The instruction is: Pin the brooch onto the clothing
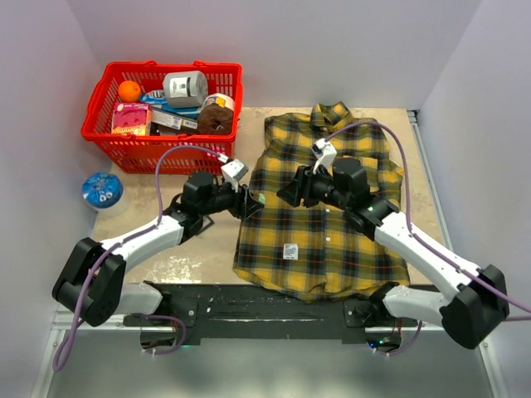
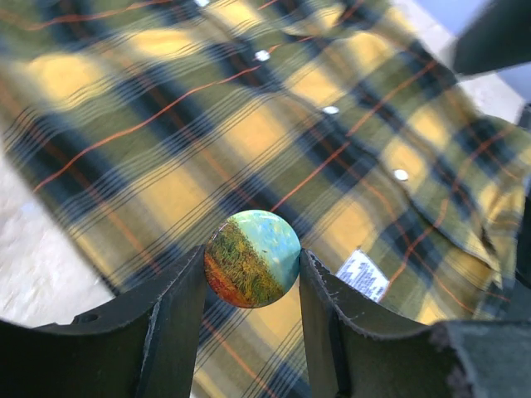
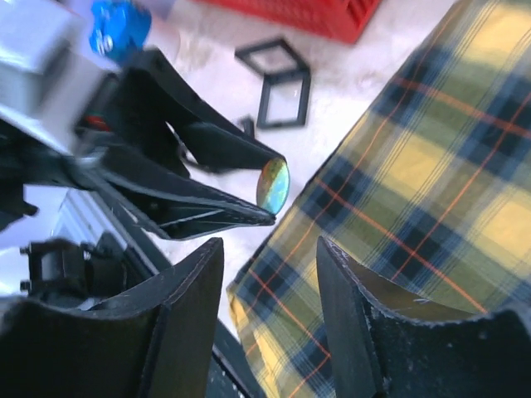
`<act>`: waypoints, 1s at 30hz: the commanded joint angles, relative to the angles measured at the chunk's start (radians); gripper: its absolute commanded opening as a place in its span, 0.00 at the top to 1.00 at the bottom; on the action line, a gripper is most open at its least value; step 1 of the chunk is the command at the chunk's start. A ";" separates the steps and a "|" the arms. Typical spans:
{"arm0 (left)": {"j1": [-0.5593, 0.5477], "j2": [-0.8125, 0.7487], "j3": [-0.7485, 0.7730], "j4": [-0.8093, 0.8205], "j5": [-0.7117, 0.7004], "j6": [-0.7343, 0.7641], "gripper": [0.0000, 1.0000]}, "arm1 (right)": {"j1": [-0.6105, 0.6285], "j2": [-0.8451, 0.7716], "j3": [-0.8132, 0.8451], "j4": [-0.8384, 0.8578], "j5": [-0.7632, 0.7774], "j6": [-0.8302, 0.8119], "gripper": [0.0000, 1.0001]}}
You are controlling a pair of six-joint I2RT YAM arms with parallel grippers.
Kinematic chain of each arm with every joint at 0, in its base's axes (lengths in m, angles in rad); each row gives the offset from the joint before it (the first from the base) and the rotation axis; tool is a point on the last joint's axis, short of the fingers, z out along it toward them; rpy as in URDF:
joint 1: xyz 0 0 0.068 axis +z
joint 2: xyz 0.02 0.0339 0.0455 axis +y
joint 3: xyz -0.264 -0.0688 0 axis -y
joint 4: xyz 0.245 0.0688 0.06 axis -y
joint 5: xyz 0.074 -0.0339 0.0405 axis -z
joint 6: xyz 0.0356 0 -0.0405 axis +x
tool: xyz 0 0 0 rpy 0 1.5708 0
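While the left tool pinches the round painted brooch between its fingers just over the left edge of the plaid shirt, the right tool gapes wide and empty just right of it, above the shirt's middle. Spread flat on the table, the shirt points its collar far; a red basket stands far left.

Pale walls (3 sides) enclose a beige tabletop.
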 commanded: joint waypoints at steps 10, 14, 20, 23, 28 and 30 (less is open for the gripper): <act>-0.041 -0.023 0.043 0.096 0.183 0.062 0.70 | -0.004 0.152 0.034 0.149 -0.188 0.060 0.57; -0.049 -0.033 0.040 0.094 0.182 0.065 0.71 | -0.004 0.177 0.028 0.166 -0.199 0.070 0.61; -0.050 -0.037 0.037 0.093 0.169 0.062 0.71 | -0.003 0.192 0.029 0.149 -0.176 0.063 0.63; -0.052 -0.039 0.037 0.094 0.169 0.059 0.71 | -0.004 0.191 0.028 0.140 -0.162 0.057 0.63; -0.052 -0.039 0.037 0.097 0.171 0.058 0.71 | -0.003 0.200 0.023 0.146 -0.178 0.061 0.65; -0.052 -0.042 0.035 0.099 0.171 0.058 0.72 | -0.004 0.204 0.021 0.138 -0.165 0.060 0.65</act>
